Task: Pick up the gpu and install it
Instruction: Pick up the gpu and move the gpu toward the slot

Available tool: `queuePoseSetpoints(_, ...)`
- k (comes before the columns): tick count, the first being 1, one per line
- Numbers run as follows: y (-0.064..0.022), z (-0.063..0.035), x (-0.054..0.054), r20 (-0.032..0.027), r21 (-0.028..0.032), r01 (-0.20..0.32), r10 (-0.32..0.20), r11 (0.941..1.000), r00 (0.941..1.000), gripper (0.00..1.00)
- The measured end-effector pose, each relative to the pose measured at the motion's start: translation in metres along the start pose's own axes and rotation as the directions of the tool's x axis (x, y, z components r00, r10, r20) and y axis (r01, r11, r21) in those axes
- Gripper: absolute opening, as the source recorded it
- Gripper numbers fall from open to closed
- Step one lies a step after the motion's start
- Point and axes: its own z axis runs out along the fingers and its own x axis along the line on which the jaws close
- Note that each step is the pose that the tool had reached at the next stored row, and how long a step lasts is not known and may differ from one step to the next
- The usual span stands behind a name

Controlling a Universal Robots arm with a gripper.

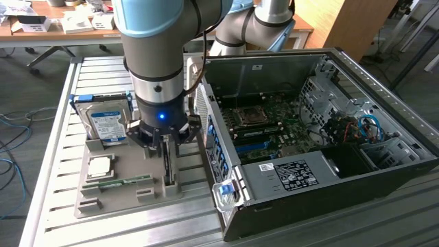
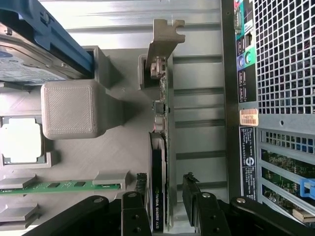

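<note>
The gpu [image 1: 168,172] [image 2: 160,147] is a thin dark card standing on edge in a slot of the grey holder tray [image 1: 123,198], and its metal bracket [image 2: 165,39] rests against a grey post. My gripper [image 1: 166,149] [image 2: 166,191] hangs straight above it, lowered over the end away from the bracket. Its jaws are open, one black finger [image 2: 192,196] on each side of the card. A narrow gap shows between that finger and the card. Nothing is held.
An open computer case [image 1: 309,206] [image 2: 275,98] lies beside the tray at the exterior view's right, its motherboard [image 1: 264,123] exposed. Also on the tray are a hard drive [image 1: 106,123] [image 2: 29,54], a processor [image 1: 99,165] and a green memory stick [image 1: 127,181] [image 2: 59,186]. All rest on a slatted metal table [image 1: 55,103].
</note>
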Motion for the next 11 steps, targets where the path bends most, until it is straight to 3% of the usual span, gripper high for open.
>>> queuePoseSetpoints(11,0.0025,0.0022,0.0024,0.0002,0.0000,-0.003,0.003,1.0000,1.0000,0.43)
